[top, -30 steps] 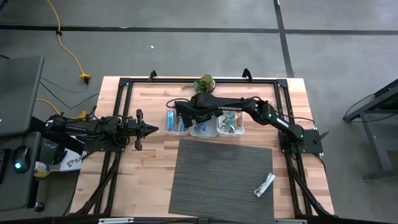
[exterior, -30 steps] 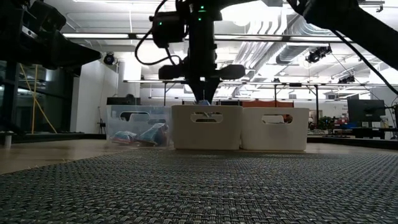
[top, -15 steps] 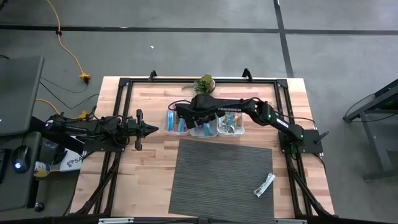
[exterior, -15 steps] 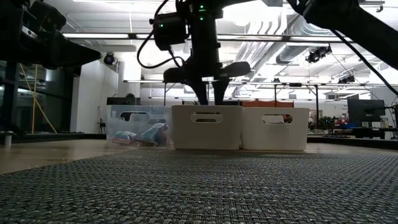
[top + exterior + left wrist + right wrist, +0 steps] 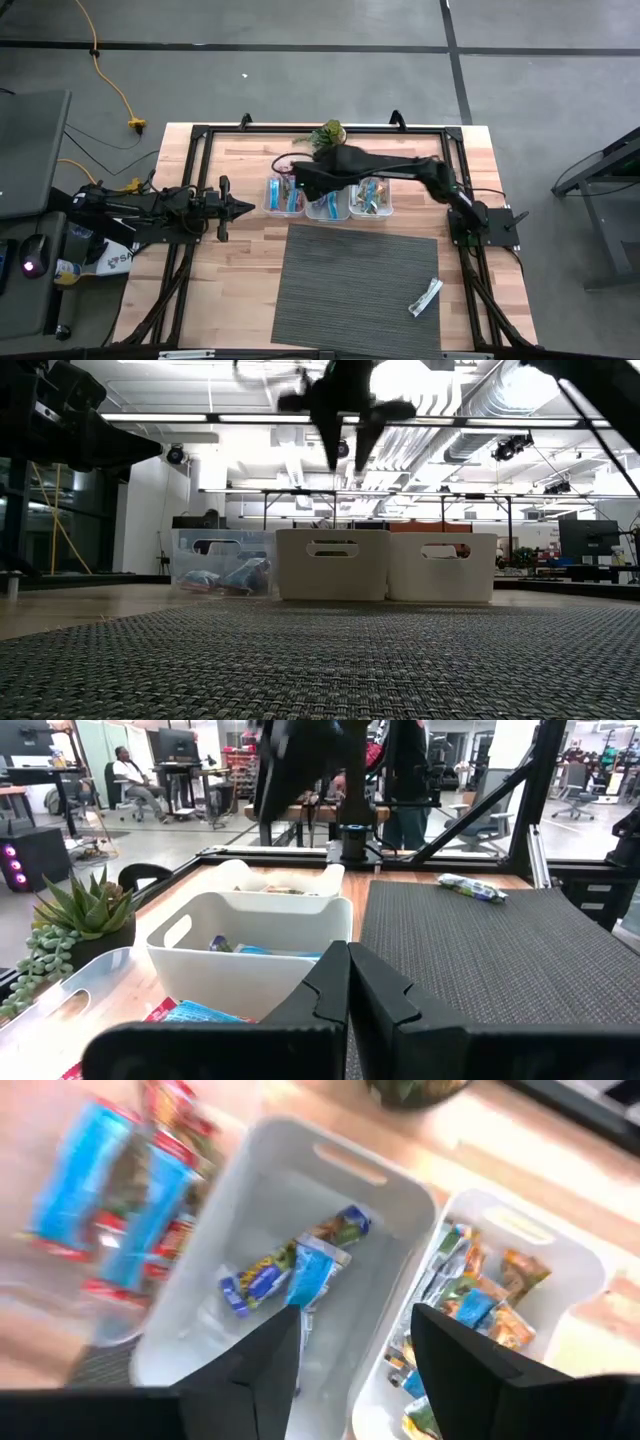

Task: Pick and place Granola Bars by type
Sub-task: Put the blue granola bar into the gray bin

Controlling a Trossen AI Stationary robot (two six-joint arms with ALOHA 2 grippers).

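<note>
The sorted Granola Bars lie in three bins side by side at the far middle of the table; one last bar lies alone on the grey mat, near right. The right end effector hangs empty above the middle bin, fingers partly open. The left end effector waits at the table's left, pinched closed on nothing. Risk ahead: the flat, slick wrapper could slide on the mat under closing fingers, or land in the wrong bin.
</note>
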